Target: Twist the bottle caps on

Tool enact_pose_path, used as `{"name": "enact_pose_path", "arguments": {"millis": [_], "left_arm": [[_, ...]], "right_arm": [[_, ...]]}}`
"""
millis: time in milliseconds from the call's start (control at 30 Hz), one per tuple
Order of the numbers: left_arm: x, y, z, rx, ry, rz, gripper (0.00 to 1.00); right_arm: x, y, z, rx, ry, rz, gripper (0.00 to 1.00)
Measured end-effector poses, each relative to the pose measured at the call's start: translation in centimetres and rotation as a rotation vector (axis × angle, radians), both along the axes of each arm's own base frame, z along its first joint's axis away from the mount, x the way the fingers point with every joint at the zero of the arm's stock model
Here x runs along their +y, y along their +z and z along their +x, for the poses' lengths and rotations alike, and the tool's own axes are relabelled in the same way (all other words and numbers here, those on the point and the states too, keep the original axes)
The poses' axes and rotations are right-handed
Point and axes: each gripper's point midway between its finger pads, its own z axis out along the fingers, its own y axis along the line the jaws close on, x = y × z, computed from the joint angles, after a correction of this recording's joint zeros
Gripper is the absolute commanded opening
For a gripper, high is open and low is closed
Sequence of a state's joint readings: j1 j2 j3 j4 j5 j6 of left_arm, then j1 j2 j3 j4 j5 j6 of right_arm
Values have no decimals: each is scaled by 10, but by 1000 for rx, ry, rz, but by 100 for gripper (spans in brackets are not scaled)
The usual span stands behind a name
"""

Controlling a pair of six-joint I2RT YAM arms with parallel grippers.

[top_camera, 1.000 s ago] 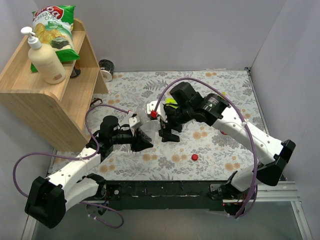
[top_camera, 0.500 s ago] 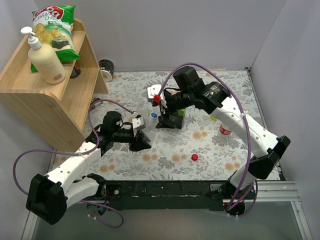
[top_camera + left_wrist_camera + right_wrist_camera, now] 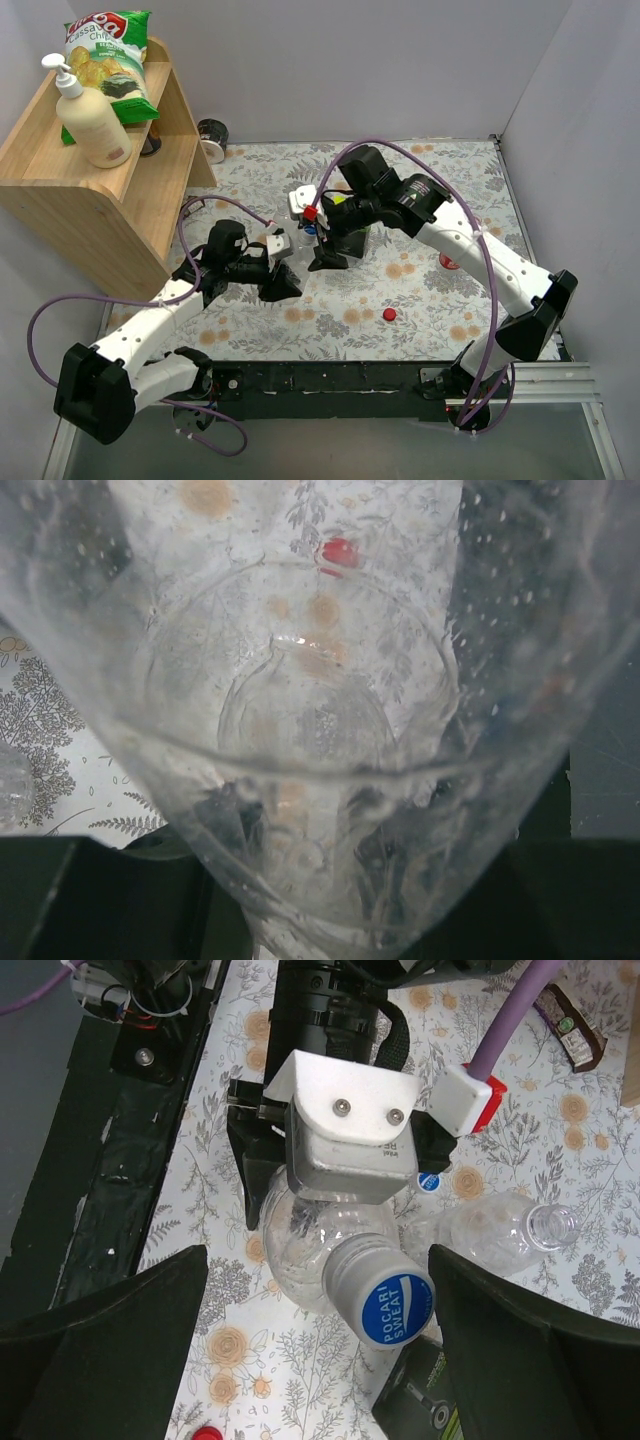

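My left gripper [image 3: 279, 283] is clamped round the body of a clear plastic bottle [image 3: 320, 1250], held over the middle of the flower-patterned table cover [image 3: 330, 322]. A round blue screw cap [image 3: 397, 1307] printed POCARI SWEAT sits on its neck, which points up towards my right gripper [image 3: 336, 246]. How far the cap is screwed on I cannot tell. My right fingers [image 3: 110, 1330] stand wide apart on either side of the cap and touch nothing. Just behind the held bottle lies a second clear plastic bottle [image 3: 500, 1232] with its neck open, and a second small blue cap [image 3: 430, 1181] sits near it. A small red screw cap [image 3: 390, 314] rests on the cover on the near right, well apart.
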State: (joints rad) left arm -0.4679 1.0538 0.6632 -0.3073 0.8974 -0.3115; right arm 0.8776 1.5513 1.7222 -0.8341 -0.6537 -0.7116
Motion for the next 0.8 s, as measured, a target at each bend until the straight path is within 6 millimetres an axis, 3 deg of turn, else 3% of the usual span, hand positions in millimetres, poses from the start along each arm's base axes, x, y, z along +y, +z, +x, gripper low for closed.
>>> {"name": "enact_pose_path", "arguments": {"millis": [367, 633, 800], "left_arm": [[-2, 6, -1, 43, 24, -22, 0], [0, 11, 6, 85, 55, -58, 0], [5, 18, 30, 92, 134, -94, 0]], "right_arm": [[-12, -3, -1, -38, -35, -18, 96], [-15, -7, 10, -78, -91, -39, 95], [-37, -35, -5, 14, -110, -153, 88]]}}
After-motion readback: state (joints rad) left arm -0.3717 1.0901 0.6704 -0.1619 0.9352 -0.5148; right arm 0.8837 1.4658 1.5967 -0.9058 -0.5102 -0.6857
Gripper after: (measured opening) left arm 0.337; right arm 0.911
